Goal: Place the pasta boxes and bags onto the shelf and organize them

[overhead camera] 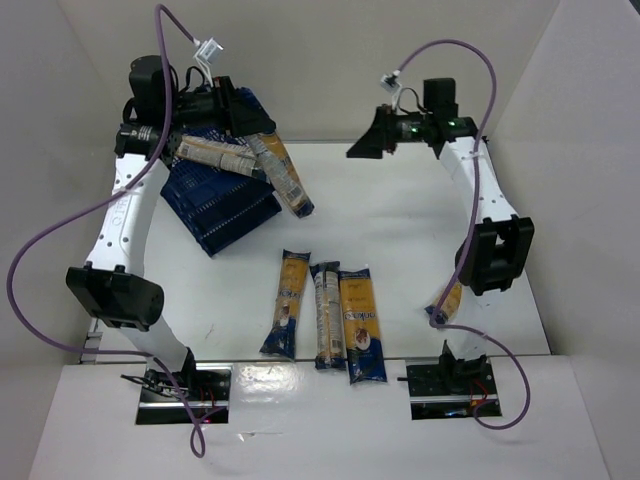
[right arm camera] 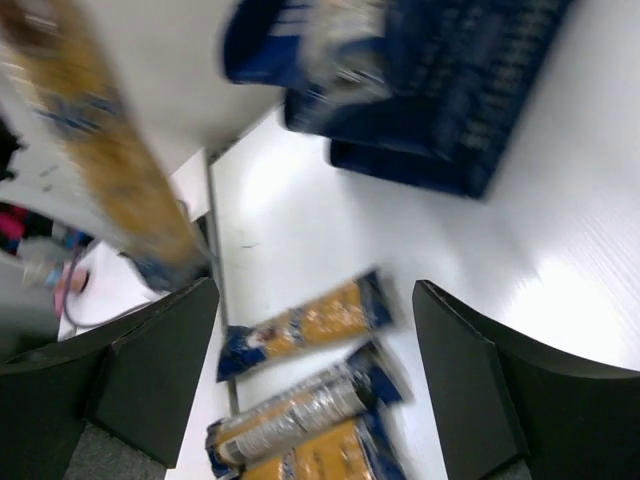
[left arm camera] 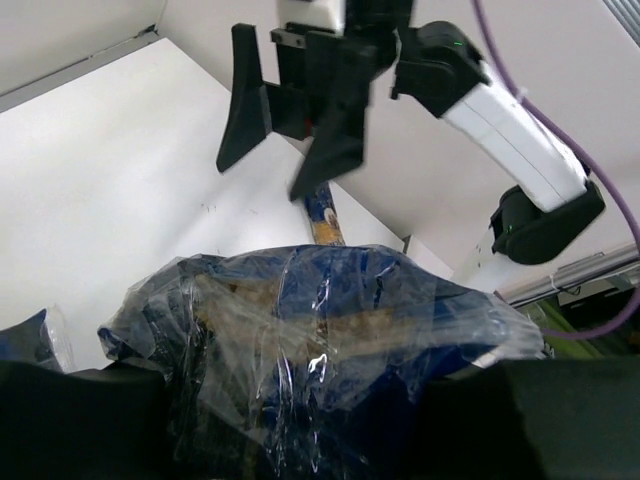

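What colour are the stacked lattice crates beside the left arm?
The lattice crates are dark blue; the top external view shows them best.

surface: white table (overhead camera: 420,230) | upper left of frame: stack of dark blue lattice crates (overhead camera: 225,215) | lower centre: three pasta packets (overhead camera: 327,315) side by side, ends toward the near edge | right: fourth packet (overhead camera: 448,297), partly hidden

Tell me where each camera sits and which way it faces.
Top external: above and behind the robot, looking down on the table, blue crates and both arms.
Left wrist: on the left gripper, shut on a clear-wrapped packet, facing across at the right gripper.
Right wrist: looks down between the open right gripper's fingers at the crates and three loose packets.
Shared: top and right wrist both show the crates and those three packets.
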Available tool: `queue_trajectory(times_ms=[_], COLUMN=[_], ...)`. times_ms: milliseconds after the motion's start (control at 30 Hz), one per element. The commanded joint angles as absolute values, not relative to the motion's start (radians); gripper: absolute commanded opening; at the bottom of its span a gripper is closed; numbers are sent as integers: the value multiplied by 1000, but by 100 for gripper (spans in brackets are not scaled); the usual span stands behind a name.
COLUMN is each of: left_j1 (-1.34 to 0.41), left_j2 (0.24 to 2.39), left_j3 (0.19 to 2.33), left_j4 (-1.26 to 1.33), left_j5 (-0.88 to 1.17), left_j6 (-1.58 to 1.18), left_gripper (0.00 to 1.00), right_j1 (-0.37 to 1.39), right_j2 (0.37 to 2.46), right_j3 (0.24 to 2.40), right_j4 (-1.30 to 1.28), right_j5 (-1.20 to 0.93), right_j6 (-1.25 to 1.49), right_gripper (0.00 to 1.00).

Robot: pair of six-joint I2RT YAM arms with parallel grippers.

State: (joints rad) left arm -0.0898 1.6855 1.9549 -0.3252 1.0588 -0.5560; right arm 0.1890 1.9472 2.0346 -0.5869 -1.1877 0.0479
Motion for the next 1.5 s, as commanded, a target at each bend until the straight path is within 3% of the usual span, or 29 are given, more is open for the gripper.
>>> queue_trajectory(times_ms=[0, 267, 467, 767, 967, 1100, 1467], left_j1=[-65, 14, 54, 207, 325, 379, 440], left_j2=[1666, 1739, 1822, 1825, 1894, 1894, 2013], left_j3=[2069, 2343, 2595, 2638, 2645, 2568, 2605], left_j4=[-325, -532, -658, -903, -979, -930, -887], left_j5=[1132, 1160, 1180, 1143, 1236, 1318, 1385], left_j6=[-523, -404, -357, -120, -68, -106, -161], left_gripper=[0, 0, 0, 0, 0, 0, 0], right_j1=[95, -40, -40, -40, -40, -40, -40], right_j2=[1855, 1772, 1717, 1663, 1643, 1634, 1605], right_j3=[1932, 1715, 1646, 1582, 1545, 1523, 1482], right_j4=[-565, -653, -673, -683, -683, -693, -693], right_j5=[-1183, -1071, -982, -954, -933, -923, -904], right_j6=[-4, -175, -216, -225, -235, -244, -253], right_gripper=[87, 90, 90, 90, 90, 90, 90])
